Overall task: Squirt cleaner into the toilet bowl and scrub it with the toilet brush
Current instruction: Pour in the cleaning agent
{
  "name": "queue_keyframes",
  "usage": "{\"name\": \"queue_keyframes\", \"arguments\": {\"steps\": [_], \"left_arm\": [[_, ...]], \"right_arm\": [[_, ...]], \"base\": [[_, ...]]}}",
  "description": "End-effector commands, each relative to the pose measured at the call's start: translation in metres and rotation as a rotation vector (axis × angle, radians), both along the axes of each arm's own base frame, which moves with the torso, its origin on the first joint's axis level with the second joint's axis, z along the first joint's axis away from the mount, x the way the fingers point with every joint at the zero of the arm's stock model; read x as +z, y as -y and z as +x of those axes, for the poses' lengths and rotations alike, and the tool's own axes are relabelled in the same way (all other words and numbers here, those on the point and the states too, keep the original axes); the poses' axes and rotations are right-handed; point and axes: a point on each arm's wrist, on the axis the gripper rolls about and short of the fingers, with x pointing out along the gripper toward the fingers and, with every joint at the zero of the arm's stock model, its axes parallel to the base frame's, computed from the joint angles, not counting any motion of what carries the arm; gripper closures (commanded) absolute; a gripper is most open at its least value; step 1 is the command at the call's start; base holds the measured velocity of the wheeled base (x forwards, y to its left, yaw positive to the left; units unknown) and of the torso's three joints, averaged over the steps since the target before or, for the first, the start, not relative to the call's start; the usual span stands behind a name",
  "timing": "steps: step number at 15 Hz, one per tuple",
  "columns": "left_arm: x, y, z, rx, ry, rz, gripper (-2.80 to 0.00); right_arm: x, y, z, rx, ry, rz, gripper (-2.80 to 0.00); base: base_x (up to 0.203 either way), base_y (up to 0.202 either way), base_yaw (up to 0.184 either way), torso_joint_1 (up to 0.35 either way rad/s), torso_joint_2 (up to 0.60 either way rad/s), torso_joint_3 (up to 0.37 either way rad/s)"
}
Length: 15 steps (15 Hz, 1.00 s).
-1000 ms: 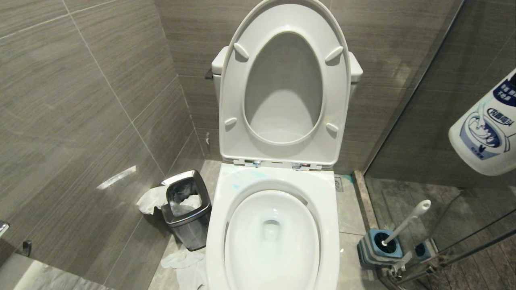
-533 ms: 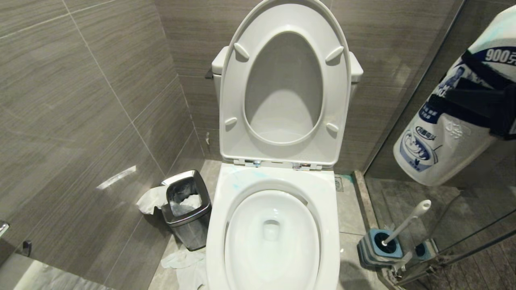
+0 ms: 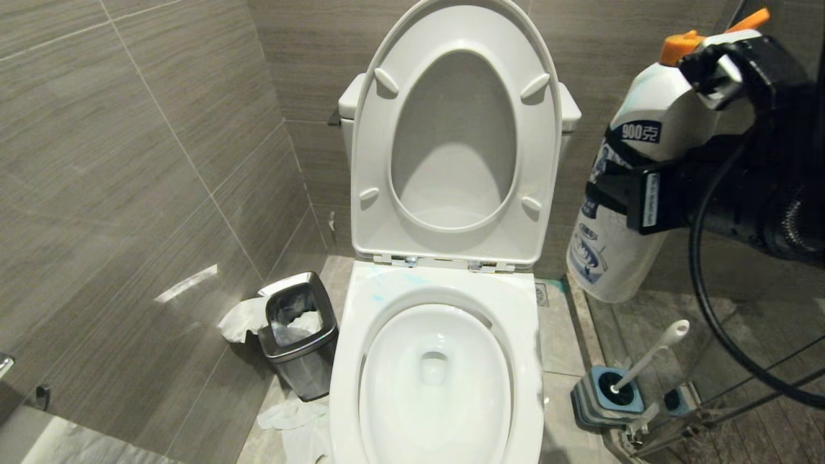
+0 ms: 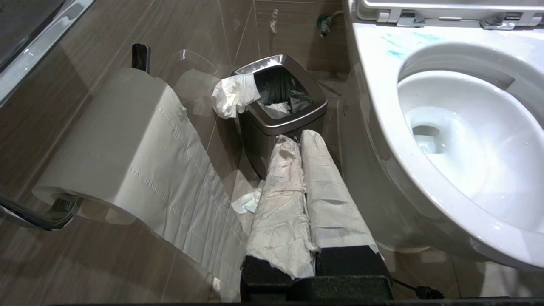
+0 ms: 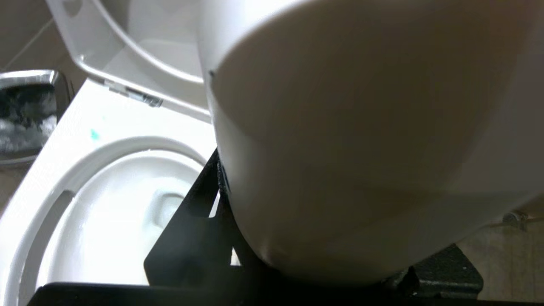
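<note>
My right end effector (image 3: pixel 619 193) is gripping a white cleaner bottle (image 3: pixel 635 138) around its middle, holding it upright with the orange cap on top, in the air to the right of the toilet bowl (image 3: pixel 445 412) and above the toilet brush (image 3: pixel 651 353), which is standing tilted in its holder (image 3: pixel 606 393) on the floor. My left end effector (image 4: pixel 302 170), with fingers wrapped in paper, is closed on nothing and is resting low beside the bowl, pointing at the steel bin (image 4: pixel 280 110). Blue-green cleaner streaks (image 3: pixel 412 280) are lying on the rim behind the basin, under the raised seat (image 3: pixel 380 161).
</note>
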Motion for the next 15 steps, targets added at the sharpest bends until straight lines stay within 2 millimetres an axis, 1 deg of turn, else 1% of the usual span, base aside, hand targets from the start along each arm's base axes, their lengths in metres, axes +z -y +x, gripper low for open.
{"name": "queue_keyframes", "arguments": {"steps": [1,4,8,10,15], "left_arm": [[0.000,0.000,0.000,-0.001,0.001,0.000,0.00],[0.000,0.000,0.000,-0.001,0.001,0.000,0.00],[0.000,0.000,0.000,-0.001,0.001,0.000,0.00],[0.000,0.000,0.000,-0.001,0.001,0.000,0.00],[0.000,0.000,0.000,-0.001,-0.001,0.000,0.00]], "right_arm": [[-0.017,-0.022,0.011,0.025,-0.045,-0.070,0.00],[-0.021,-0.040,0.026,0.016,-0.051,-0.093,0.00],[-0.029,-0.047,0.034,0.014,-0.068,-0.141,0.00],[-0.033,-0.048,0.036,0.036,-0.072,-0.264,0.00],[-0.042,-0.059,0.048,0.076,-0.074,-0.543,0.00]], "base": [[0.000,0.000,0.000,0.000,0.00,0.000],[0.000,0.000,0.000,0.000,0.00,0.000],[0.000,0.000,0.000,0.000,0.00,0.000],[0.000,0.000,0.000,0.000,0.00,0.000],[0.000,0.000,0.000,0.000,0.00,0.000]]}}
